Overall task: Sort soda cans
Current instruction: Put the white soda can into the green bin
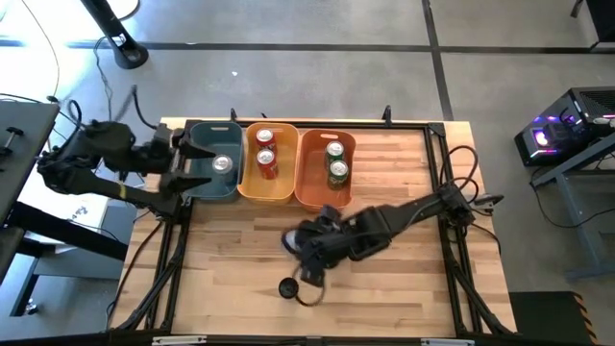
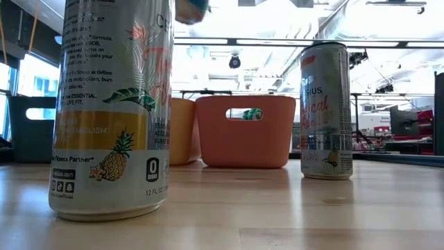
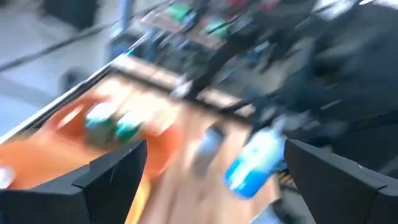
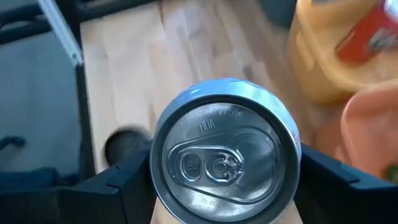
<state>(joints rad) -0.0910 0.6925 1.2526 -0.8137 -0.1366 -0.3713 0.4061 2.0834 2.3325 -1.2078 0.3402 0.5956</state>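
Observation:
My right gripper [image 1: 300,246] hangs over the middle of the table, shut on a blue-and-silver soda can [image 4: 225,163]. The can's underside [image 2: 191,10] shows high above the tabletop. A dark-topped can [image 1: 288,286] stands on its base near the table's near edge. In the low view one silver can [image 2: 111,104] stands close by and a second silver can [image 2: 326,111] stands farther right. The teal bin [image 1: 197,183] holds a silver can [image 1: 223,163], the yellow bin [image 1: 245,183] two red cans [image 1: 265,152], and the orange bin [image 1: 309,183] two green cans [image 1: 336,161]. My left gripper [image 3: 211,180] is open above the teal bin's left rim. My right gripper pinches the blue-and-silver can by its side wall just under the top rim [image 4: 163,186], one finger [image 4: 124,180] on each side. The fingers come from above, pointing down. The can is tilted and lifted clear of the table.
The three bins stand side by side along the table's far edge. Bare wood [image 1: 231,259] lies left of the right gripper and along the table's right side [image 1: 413,269]. A black frame rail [image 1: 452,240] and cables run along the right edge.

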